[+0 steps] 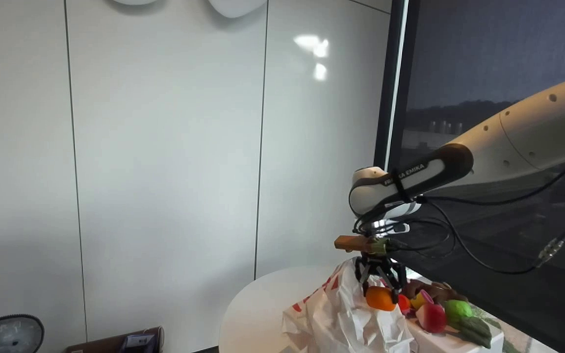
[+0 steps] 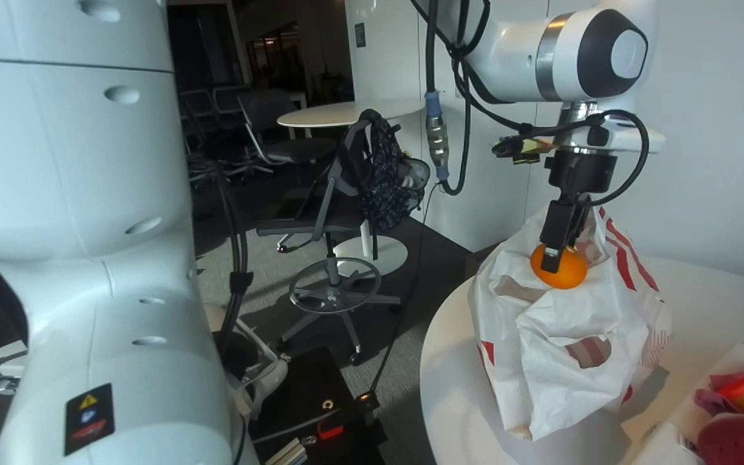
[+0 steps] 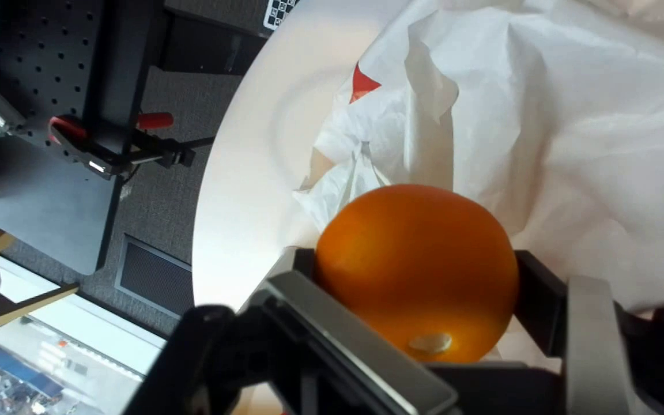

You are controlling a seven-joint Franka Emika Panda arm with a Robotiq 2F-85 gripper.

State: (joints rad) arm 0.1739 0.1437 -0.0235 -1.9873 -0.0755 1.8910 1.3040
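Jaws of the gripper [image 1: 379, 293] are clamped on the orange [image 3: 418, 271], by the top of the bag [image 2: 566, 316]; whether those two touch is unclear. The bag sits on a round table [image 2: 456, 368].

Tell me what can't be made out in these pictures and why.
What, if anything, lies inside the crumpled white bag with red print: hidden by its folds in both exterior views.
Lumpy pinkish-purple object: cut off by the right edge of an exterior view.
Black-and-white patterned board: cut off by the wrist view's top edge.
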